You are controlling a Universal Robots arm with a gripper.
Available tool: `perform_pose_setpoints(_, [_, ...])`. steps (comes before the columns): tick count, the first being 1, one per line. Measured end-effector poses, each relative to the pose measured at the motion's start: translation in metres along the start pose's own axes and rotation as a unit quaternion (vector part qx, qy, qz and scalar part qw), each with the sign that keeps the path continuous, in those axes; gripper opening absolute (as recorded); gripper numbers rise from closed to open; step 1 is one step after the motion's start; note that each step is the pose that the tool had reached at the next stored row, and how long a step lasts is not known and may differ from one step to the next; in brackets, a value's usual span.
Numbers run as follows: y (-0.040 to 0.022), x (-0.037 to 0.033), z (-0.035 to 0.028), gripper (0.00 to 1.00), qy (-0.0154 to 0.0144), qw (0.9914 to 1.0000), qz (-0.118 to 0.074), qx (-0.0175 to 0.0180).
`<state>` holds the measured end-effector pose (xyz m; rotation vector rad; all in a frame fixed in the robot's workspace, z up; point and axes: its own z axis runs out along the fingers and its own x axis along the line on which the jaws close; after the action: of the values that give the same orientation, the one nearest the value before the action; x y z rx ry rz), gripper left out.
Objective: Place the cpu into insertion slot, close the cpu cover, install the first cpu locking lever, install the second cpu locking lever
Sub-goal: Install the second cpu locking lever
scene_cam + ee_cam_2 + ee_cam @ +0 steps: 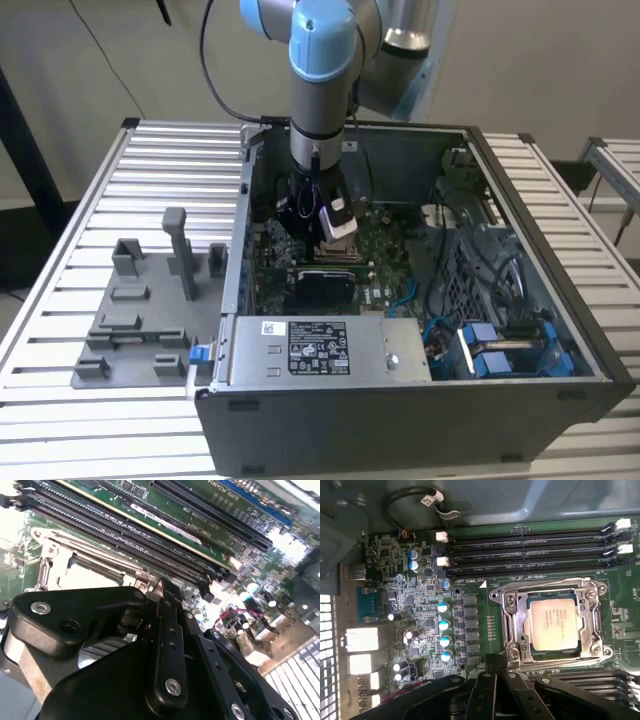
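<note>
silvery-tan cpu (554,625) sits flat in the insertion slot (519,626), cpu cover (592,625) framing it, green board all around.

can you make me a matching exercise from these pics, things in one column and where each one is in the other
Things:
1. cpu
2. cpu cover
3. hand
4. memory slots

Places or states:
A. long dark rows beside the socket
B. seated in the insertion slot, tan top showing
C. lying flat, framing the chip
D. hovering at the socket's edge

Pairs: 1-B, 2-C, 3-D, 4-A
</note>
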<state>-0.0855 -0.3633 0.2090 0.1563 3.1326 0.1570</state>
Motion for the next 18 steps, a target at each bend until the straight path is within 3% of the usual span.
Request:
perform_pose_setpoints(7, [0.0028, 0.0001, -0.0282, 0.11, 0.0, 1.0, 0.0, 0.0002])
perform_pose_setpoints(10, [0.004, 0.0001, -0.0401, 0.11, -0.0001, 1.0, 0.0, 0.0021])
perform_pose_setpoints(18, [0.0059, -0.0013, -0.0569, 0.11, -0.0019, 0.99981, 0.0, 0.0194])
